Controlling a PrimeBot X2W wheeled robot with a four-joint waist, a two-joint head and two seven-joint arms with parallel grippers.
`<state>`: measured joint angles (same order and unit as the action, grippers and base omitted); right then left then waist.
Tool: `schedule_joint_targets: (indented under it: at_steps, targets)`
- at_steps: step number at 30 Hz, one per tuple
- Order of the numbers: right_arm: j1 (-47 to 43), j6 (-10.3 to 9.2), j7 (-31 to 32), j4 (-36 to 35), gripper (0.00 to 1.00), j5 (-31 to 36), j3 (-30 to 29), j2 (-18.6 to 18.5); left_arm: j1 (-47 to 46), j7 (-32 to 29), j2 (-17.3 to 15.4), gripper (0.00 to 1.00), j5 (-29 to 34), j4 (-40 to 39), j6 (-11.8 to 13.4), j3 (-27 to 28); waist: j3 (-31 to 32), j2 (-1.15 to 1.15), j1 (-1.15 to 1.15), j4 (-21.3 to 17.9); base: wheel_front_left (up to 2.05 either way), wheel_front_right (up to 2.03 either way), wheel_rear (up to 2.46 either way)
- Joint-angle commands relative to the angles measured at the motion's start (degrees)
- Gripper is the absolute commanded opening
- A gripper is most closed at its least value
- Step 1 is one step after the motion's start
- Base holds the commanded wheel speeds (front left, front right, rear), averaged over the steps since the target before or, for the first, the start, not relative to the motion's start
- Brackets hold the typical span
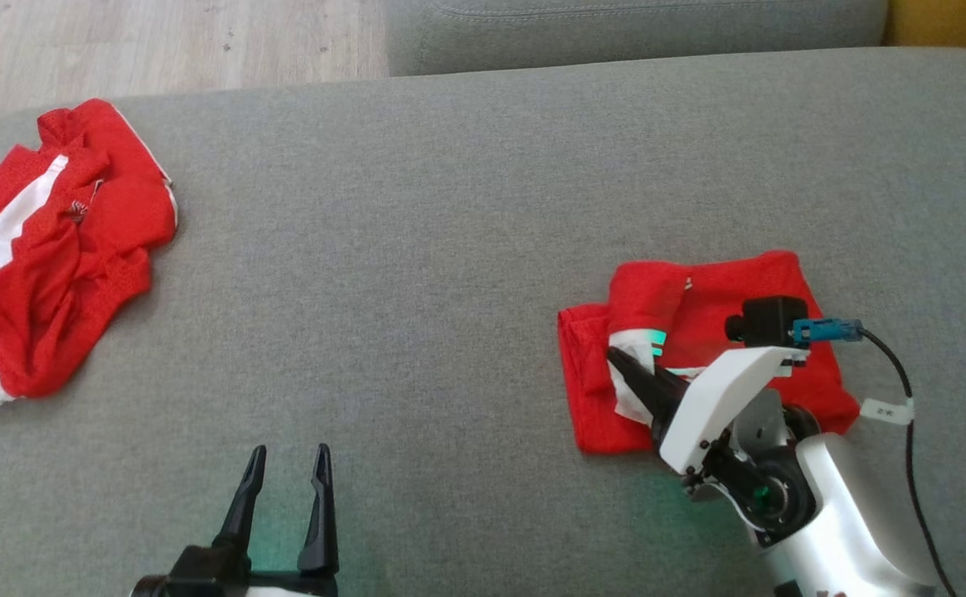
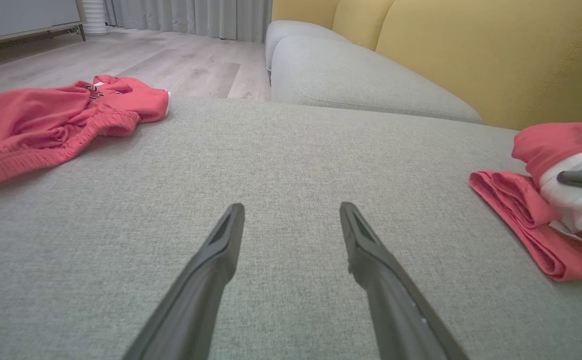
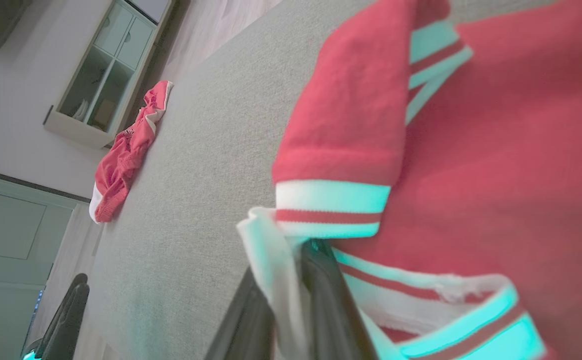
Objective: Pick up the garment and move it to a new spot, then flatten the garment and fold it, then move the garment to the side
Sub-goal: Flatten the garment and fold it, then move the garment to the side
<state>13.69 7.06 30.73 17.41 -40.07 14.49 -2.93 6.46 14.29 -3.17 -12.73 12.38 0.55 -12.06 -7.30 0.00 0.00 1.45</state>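
A red garment [image 1: 657, 290] with white striped trim lies folded into a compact, layered rectangle on the right half of a grey sofa cushion [image 1: 449, 249], close to its near edge. The right gripper [image 1: 615, 356] reaches in from the lower right. Its jaws are pressed almost together, pinching a thin flap of white trim [image 3: 266, 250] at the garment's left side, just below a striped cuff.

The likely risk is that the pinch seems to catch only that one edge layer. A pull sideways could peel the top layer away and undo the fold, or the thin trim could slip free.

The left gripper [image 1: 290, 452] hovers low over bare cushion, well apart from the fold. Its jaws are spread wide, holding and touching nothing. Far to the left, a second red garment [image 1: 51, 249] with a white stripe lies crumpled at the cushion's edge.
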Motion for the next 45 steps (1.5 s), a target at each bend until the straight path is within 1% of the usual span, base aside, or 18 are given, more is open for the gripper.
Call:
schedule_joint_targets:
  at_steps: [1,3,4,5,6,7,11,15,17,20,21,24,27,30,34,37,41,45]
  targets:
    - [2.82,0.43,-0.74,-1.85,0.00,-0.95,1.97,0.04,-0.38,0.71,0.29,1.00,-0.50,-1.33,0.37,1.53,0.03,0.00,0.00,-0.11,0.00,0.00,0.00]
    - [3.00,0.43,-1.25,-1.61,0.03,-1.50,2.65,0.04,-0.29,0.71,0.29,1.00,-0.48,-1.26,0.37,1.59,0.14,0.00,0.00,-0.23,0.00,0.00,0.00]
    - [3.06,0.43,-1.57,-1.55,0.16,-1.78,2.99,0.04,-0.26,0.71,0.29,1.00,-0.50,-1.19,0.36,1.60,0.21,0.00,0.00,-0.29,0.00,0.00,0.00]
    - [3.12,0.43,-1.88,-1.60,0.47,-1.95,3.45,0.05,-0.24,0.71,0.29,1.00,-0.53,-1.13,0.36,1.61,0.25,0.00,0.00,-0.34,0.00,0.00,0.00]
    - [3.11,0.43,-2.14,-1.71,0.93,-2.10,3.93,0.05,-0.23,0.71,0.29,1.00,-0.54,-1.09,0.37,1.60,0.28,0.00,0.00,-0.40,0.00,0.00,0.00]
    - [3.00,0.43,-2.33,-1.84,1.00,-2.50,4.29,0.05,-0.22,0.71,0.29,1.00,-0.56,-1.06,0.38,1.60,0.33,0.00,0.00,-0.45,0.00,0.00,0.00]
    - [2.36,0.43,-3.78,-3.81,1.00,-4.07,5.61,0.05,0.03,0.71,0.29,1.00,-0.46,-1.00,0.40,1.91,0.66,0.00,0.00,-0.81,0.00,0.00,0.00]
    - [0.84,0.43,-5.69,-8.21,1.00,-7.62,6.14,0.05,0.33,0.71,0.29,1.00,-0.19,-0.83,0.32,2.39,1.40,0.00,0.00,-1.10,0.00,0.00,0.00]
    - [-0.22,0.43,-7.15,-10.79,1.00,-6.74,4.90,0.05,0.44,0.71,0.29,1.00,-0.13,-0.96,0.30,2.62,1.93,0.00,0.00,-1.16,0.00,0.00,0.00]
    - [-2.08,0.43,-10.16,-15.64,1.00,2.27,1.47,-0.31,0.71,0.71,0.29,1.00,-0.08,-1.25,0.31,2.95,2.68,0.00,0.00,-1.17,0.00,0.00,0.00]
    - [-2.08,0.43,-10.16,-15.64,1.00,2.27,1.47,-0.31,0.71,0.71,0.29,1.00,-0.08,-1.25,0.31,2.95,2.68,0.00,0.00,-1.17,0.00,0.00,0.00]
    - [-5.29,0.43,-13.63,-19.49,1.00,11.73,-3.68,-1.71,0.94,0.71,0.29,1.00,0.11,-1.87,0.23,3.33,3.43,0.00,0.00,-1.12,0.00,0.00,0.00]
    - [-8.70,0.43,-17.97,-20.81,1.00,20.54,-9.48,-3.99,1.42,0.71,0.29,1.00,0.22,-2.53,0.18,3.50,4.37,0.00,0.00,-1.11,0.00,0.00,0.00]
    - [-11.63,0.43,-23.63,-19.60,1.00,28.38,-13.87,-5.79,1.66,0.71,0.29,1.00,0.51,-3.12,0.14,3.52,5.23,0.00,0.00,-0.97,0.00,0.00,0.00]
    - [-14.97,0.43,-31.95,-15.92,1.00,32.98,-18.04,-5.38,2.04,0.71,0.29,1.00,1.43,-3.30,-0.23,3.57,6.52,0.00,0.00,-0.41,0.00,0.00,0.00]
    - [-17.05,0.43,-37.24,-12.88,1.00,33.73,-19.98,-4.29,2.45,0.71,0.29,1.00,1.82,-3.29,-0.51,3.66,7.16,0.00,0.00,0.11,0.00,0.00,0.00]
    - [-17.36,0.43,-41.36,-8.77,1.00,33.48,-21.00,-2.93,2.79,0.71,0.29,1.00,1.97,-3.99,-0.59,4.24,7.18,0.00,0.00,0.13,0.00,0.00,0.00]
    - [-14.62,0.43,-41.27,-7.97,1.00,32.62,-20.20,-3.29,3.03,0.71,0.29,1.00,2.37,-4.75,-0.71,4.45,6.66,0.00,0.00,-0.05,0.00,0.00,0.00]
